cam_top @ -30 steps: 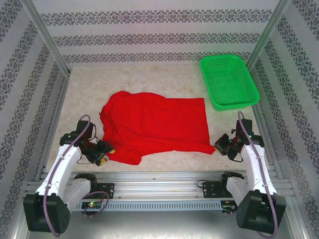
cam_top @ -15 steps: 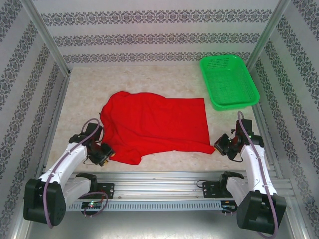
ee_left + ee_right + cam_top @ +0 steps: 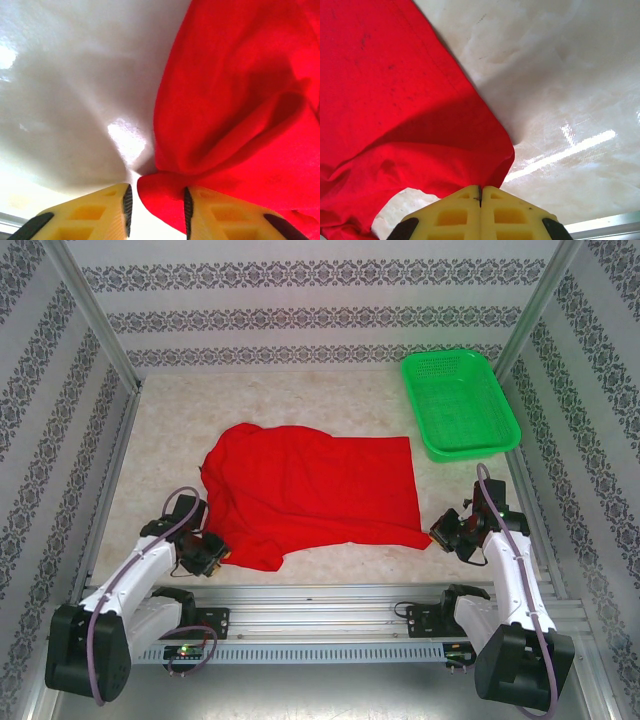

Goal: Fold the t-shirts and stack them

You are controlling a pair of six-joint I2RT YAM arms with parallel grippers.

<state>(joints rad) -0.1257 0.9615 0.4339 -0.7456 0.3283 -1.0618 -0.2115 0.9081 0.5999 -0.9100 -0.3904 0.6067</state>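
On the table [image 3: 300, 400], the red t-shirt [image 3: 310, 490] lies lengthwise left-to-right.

Quantity on the surface [image 3: 300, 400]: one red t-shirt [image 3: 310, 490] and one green mesh basket [image 3: 458, 400]. Arms: two, a left arm [image 3: 130, 575] and a right arm [image 3: 515, 570].
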